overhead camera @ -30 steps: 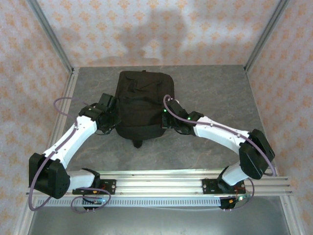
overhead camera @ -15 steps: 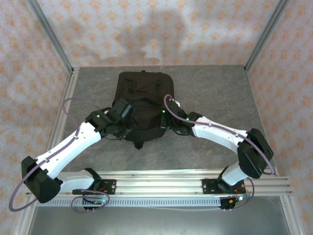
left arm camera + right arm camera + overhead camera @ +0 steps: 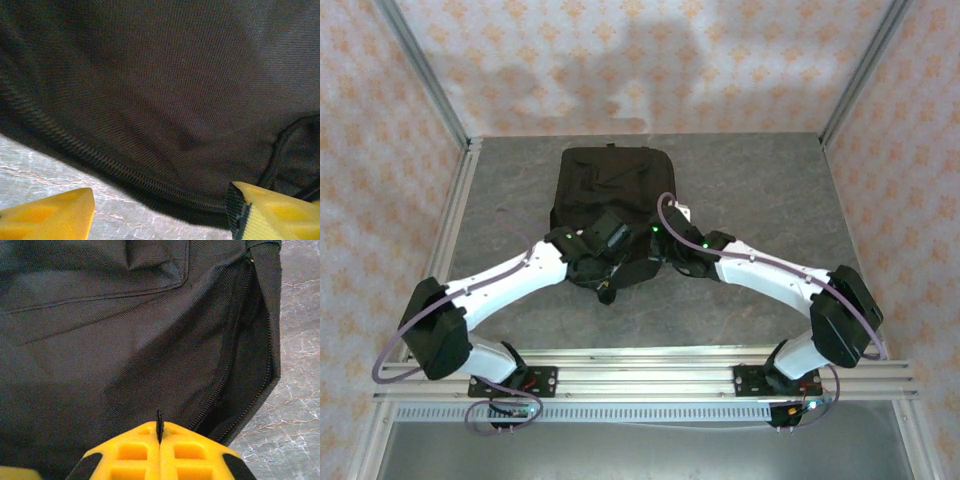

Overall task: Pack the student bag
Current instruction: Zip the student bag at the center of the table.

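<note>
The student bag (image 3: 605,185) lies flat in the middle of the table, black and soft. My left gripper (image 3: 610,238) hovers over its near edge and stands open. In the left wrist view its yellow fingers (image 3: 50,215) are set wide apart with nothing between them, above the bag's zipper seam (image 3: 125,172) and dark fabric (image 3: 165,90). My right gripper (image 3: 660,246) is at the bag's near right side. Its yellow fingertips (image 3: 160,432) are shut on a thin black tab (image 3: 159,417) of the bag, beside a partly open side zipper (image 3: 225,375).
The grey marbled table (image 3: 760,185) has bare room left and right of the bag. Metal frame posts (image 3: 450,120) and patterned walls close in the back and sides. The arms' mounting rail (image 3: 640,375) runs along the near edge.
My left arm has swung from the bag's left side rightwards to over its near edge, and its gripper has opened. The right arm and the bag have stayed put.
</note>
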Motion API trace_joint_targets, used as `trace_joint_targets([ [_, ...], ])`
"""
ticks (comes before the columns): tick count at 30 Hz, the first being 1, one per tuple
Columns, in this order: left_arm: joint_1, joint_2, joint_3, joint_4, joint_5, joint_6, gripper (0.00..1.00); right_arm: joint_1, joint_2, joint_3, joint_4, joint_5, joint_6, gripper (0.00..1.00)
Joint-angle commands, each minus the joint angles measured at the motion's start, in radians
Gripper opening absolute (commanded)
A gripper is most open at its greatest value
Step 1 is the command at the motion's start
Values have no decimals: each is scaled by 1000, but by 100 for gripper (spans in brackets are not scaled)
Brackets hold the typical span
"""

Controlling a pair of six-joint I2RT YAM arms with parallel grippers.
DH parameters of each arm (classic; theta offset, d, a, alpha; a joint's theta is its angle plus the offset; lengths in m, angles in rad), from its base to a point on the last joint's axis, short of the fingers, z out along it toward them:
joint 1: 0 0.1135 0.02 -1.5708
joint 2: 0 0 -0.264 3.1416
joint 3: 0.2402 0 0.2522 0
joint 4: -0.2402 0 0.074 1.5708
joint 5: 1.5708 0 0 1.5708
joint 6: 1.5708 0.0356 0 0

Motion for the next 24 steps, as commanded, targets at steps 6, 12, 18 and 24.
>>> trace_joint_targets([
  [6, -16, 99, 68, 58, -62, -81, 65, 4, -34, -22, 31, 48, 13, 0],
  [12, -17, 122, 66, 47, -72, -65, 39, 4, -36, -23, 27, 62, 6, 0],
  [18, -15, 107, 44, 6, -76, -31, 0, 3, -34, -44, 22, 97, -28, 0],
  [24, -14, 67, 30, -70, -90, 47, 0, -4, -27, -46, 14, 140, -82, 0],
])
